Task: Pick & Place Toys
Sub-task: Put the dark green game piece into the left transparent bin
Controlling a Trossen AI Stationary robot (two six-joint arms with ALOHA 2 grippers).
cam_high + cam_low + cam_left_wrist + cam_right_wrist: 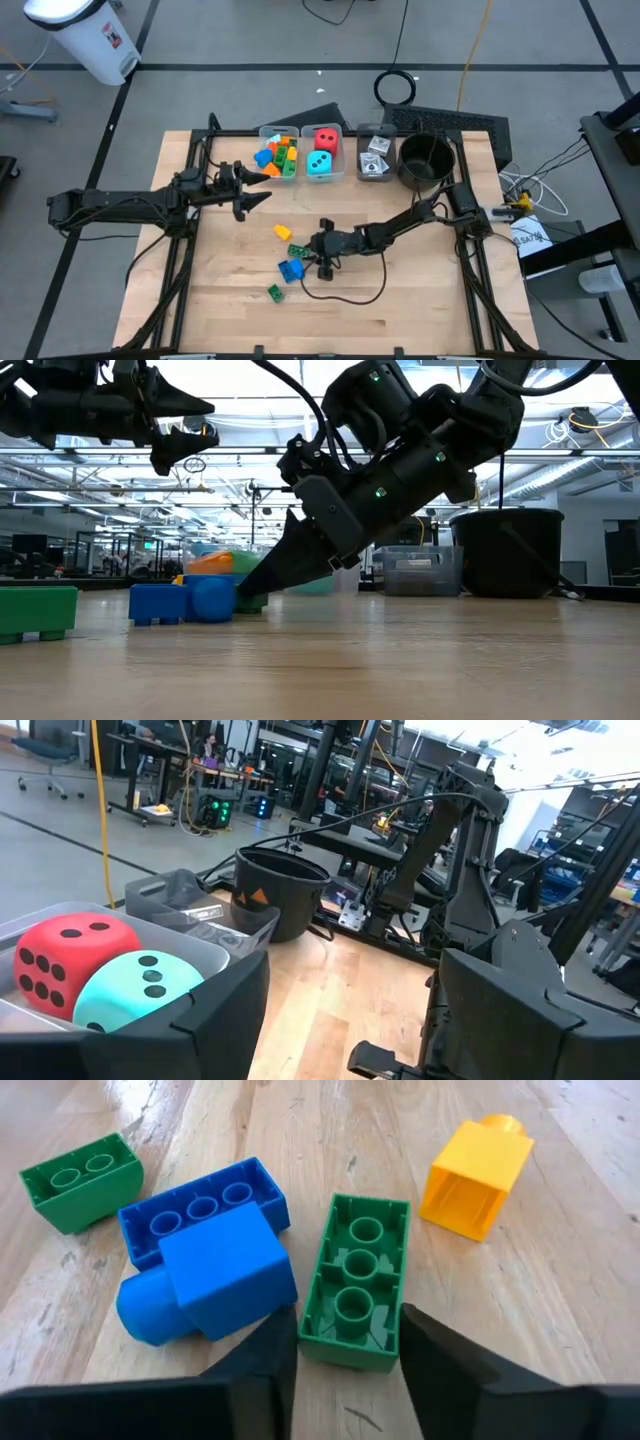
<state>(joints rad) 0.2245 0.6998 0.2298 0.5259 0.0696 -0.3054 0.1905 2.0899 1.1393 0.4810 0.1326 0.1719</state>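
Several loose bricks lie on the table. A green brick (355, 1280) lies hollow side up, with two blue bricks (205, 1245) beside it, a yellow brick (475, 1175) farther off and a second green brick (80, 1180) apart. My right gripper (318, 252) is closing, low over the table (255, 585). Its fingers stand on either side of the end of the hollow-side-up green brick (298, 250) that is toward them. My left gripper (252, 190) is open and empty. It is raised above the table near the bin of bricks (278, 152). My right gripper's fingers (270, 1370) slant down and lie along the green brick, flanking its two long sides at the end toward them (345, 1345). I cannot tell whether they touch it. The brick lies flat on the table.
Three clear bins stand in a row at the far edge. They hold bricks, a red and a teal die (322, 152), and cards (375, 155). A round black pot (427, 160) stands to their right. A black cable (350, 295) loops on the table near my right gripper.
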